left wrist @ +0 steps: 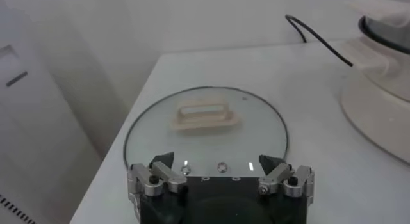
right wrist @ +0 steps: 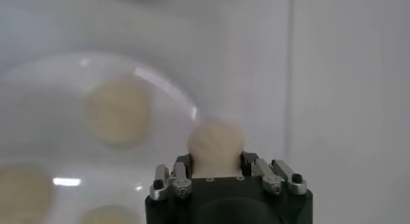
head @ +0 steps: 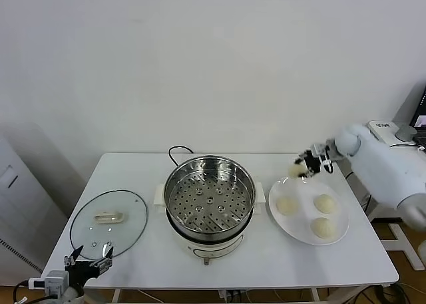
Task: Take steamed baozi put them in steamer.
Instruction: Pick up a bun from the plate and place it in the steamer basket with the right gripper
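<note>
One baozi [right wrist: 215, 146] sat pinched between the fingers of the right gripper [head: 307, 166], lifted above the far edge of the white plate [head: 293, 224], at the right of the head frame. Three more baozi [head: 323, 203] lay on that plate, apart from each other. The steamer [head: 210, 196] stood in the middle of the frame, just left of the plate, with its perforated tray bare and its black cord [head: 174, 151] running behind it. At the lower left, the glass lid [head: 109, 221] lay flat on the table [head: 266, 264]. The left gripper [head: 88, 261] hung at the near edge of this lid with its jaws spread wide, holding nothing.
</note>
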`<state>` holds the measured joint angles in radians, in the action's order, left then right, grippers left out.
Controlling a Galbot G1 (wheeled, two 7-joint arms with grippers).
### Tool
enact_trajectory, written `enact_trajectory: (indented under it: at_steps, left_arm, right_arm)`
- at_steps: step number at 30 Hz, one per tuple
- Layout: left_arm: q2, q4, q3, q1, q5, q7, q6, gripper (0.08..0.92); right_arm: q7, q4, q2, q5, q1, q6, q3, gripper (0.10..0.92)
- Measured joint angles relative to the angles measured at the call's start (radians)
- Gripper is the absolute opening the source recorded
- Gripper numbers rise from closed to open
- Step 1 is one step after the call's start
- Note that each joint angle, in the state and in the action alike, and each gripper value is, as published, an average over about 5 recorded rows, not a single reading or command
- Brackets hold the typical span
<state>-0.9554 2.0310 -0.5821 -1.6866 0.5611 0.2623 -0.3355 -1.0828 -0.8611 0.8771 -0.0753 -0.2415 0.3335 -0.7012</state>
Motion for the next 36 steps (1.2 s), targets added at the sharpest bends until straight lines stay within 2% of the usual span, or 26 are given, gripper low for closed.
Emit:
enact_trajectory:
  at_steps: [8,17,27,36]
  left_arm:
    - [0.003,0.003,0.002,0.005,-0.002,0.001,-0.002,0.823]
    - [0.001,0.003,0.002,0.003,-0.002,0.001,-0.001,0.823]
    - [0.001,-0.005,0.006,0.004,-0.004,0.001,0.000,0.823]
    - [0.005,-0.006,0.005,0.001,-0.007,0.002,0.002,0.823]
  right_arm:
    - [-0.059,-0.070,0.063,0.091,-0.158,0.175,-0.126,0.481]
    - [-0.089,-0.152,0.171,0.090,-0.223,0.368,-0.192,0.484]
    - [-0.086,-0.211,0.268,-0.040,-0.218,0.469,-0.198,0.484]
    - [-0.080,-0.253,0.323,-0.206,-0.151,0.491,-0.172,0.484]
